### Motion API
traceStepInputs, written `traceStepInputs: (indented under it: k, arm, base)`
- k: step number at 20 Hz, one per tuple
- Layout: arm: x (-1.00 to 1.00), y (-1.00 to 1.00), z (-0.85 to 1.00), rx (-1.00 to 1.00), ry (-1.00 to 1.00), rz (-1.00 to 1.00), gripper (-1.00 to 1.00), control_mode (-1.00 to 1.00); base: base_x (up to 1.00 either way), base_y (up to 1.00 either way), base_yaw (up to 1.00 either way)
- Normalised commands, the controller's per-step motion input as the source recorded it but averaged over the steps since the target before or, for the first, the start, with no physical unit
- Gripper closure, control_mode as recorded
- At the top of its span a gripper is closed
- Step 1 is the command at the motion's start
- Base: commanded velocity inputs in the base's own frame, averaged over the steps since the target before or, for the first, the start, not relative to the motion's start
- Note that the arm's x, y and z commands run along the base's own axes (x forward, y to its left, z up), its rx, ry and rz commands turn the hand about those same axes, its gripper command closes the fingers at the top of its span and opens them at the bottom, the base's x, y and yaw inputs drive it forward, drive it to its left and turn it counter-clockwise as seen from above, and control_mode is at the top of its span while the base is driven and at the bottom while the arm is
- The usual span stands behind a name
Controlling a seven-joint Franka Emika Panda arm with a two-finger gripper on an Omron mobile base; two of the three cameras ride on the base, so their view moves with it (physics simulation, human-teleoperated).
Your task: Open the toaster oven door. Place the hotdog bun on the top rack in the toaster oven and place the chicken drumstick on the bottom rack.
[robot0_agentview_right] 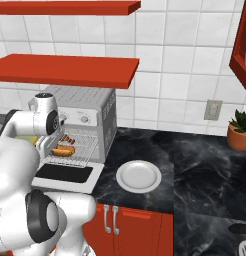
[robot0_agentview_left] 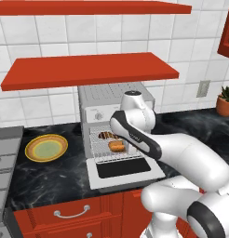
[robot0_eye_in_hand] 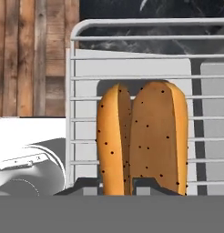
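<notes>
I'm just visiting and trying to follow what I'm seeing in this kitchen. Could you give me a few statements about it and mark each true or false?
1. The toaster oven door hangs open. True.
2. The hotdog bun lies on a wire rack. True.
3. The yellow plate holds the chicken drumstick. False: the plate is bare; the drumstick is inside the toaster oven.
4. The white plate sits left of the oven. False: it sits on its right.
5. The gripper is at the bun's end. True.

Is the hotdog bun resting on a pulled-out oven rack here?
Touching. In the hand view the hotdog bun lies flat across the wires of the rack; the left base view shows it on the pulled-out rack too.
</notes>
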Motion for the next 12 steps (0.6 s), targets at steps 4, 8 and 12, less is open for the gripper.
traceStepInputs:
  k: [4,8,12]
  arm:
    - [-0.10,0.00,0.00,0.00,0.02,0.00,-1.00,-1.00]
    - [-0.13,0.00,0.18,0.00,0.00,0.00,-1.00,-1.00]
    - [-0.36,0.00,0.40,0.00,0.00,-0.02,-1.00,-1.00]
  base:
    - [0.00,0.00,0.00]
    - [0.00,0.00,0.00]
    - [0.00,0.00,0.00]
